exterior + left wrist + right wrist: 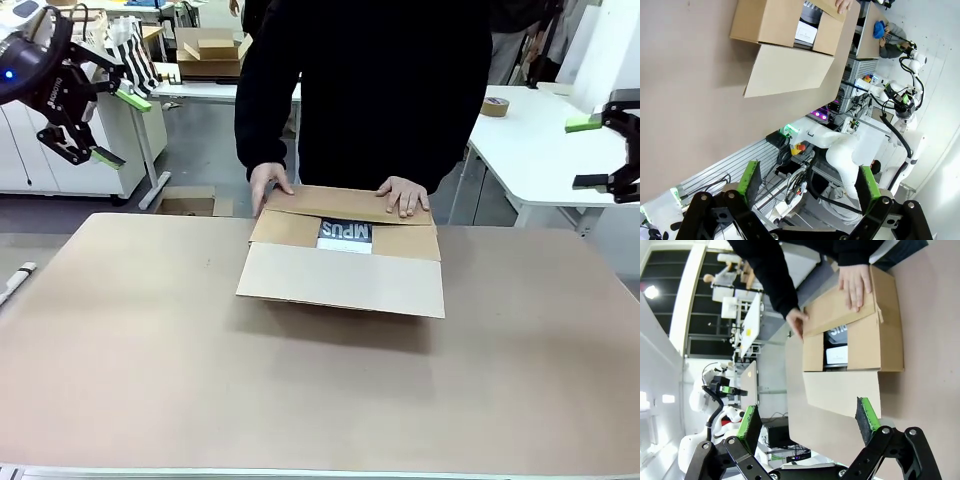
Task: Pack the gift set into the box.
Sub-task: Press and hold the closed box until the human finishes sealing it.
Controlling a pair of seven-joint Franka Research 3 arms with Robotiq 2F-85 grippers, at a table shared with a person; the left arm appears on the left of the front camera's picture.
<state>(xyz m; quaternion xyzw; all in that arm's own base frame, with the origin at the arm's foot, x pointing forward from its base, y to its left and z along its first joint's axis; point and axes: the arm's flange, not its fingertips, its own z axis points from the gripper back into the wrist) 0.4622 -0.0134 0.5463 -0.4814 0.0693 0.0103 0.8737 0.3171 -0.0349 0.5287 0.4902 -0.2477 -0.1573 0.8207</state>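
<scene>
Both jaws are spread wide. The left gripper (122, 128) hangs high at the far left and the right gripper (586, 152) at the far right, both well apart from the box (340, 282). The box stands mid-width near the far edge of the brown table (150, 370), side flaps folded in and near flap hanging outward. The gift set (345, 235) lies inside, seen through the gap. A person (370, 90) presses the far flap down with both hands. Open tabletop stretches left, right and in front of the box. White tables (530, 150) stand behind.
</scene>
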